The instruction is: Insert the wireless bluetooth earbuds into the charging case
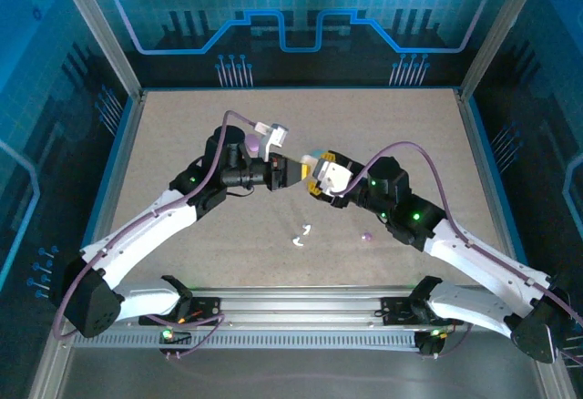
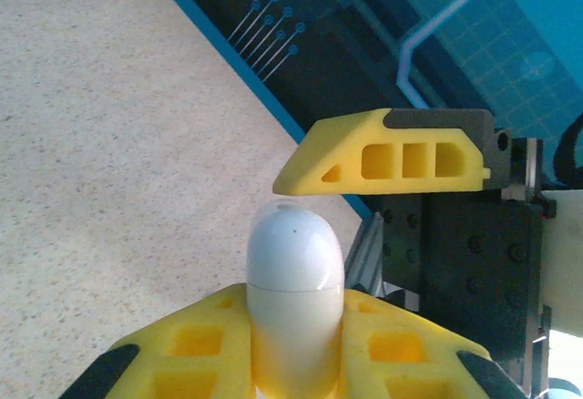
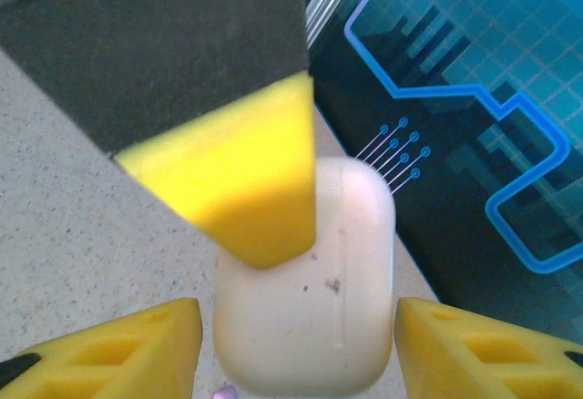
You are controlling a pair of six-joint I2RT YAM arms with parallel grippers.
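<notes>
- The left gripper (image 2: 296, 331) clamps the white glossy pebble-shaped charging case (image 2: 295, 276), probably so its partner can work the lid.
- The right gripper (image 3: 296, 326) stands wide, fingers clear of the case on both sides.
- From overhead: tiny white earbuds (image 1: 302, 234) and a purple earbud (image 1: 366, 235) lie on the speckled counter (image 1: 182, 126) at six o'clock of the case, not yet inserted.

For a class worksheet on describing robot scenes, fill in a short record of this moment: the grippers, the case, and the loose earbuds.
left gripper: shut on the white charging case
right gripper: open, one finger on each side of the case, with a gap on both sides
case lid: looks closed
white earbuds: loose on the table, below the grippers in the top view
purple earbud: on the table, to the right of the white ones
</notes>
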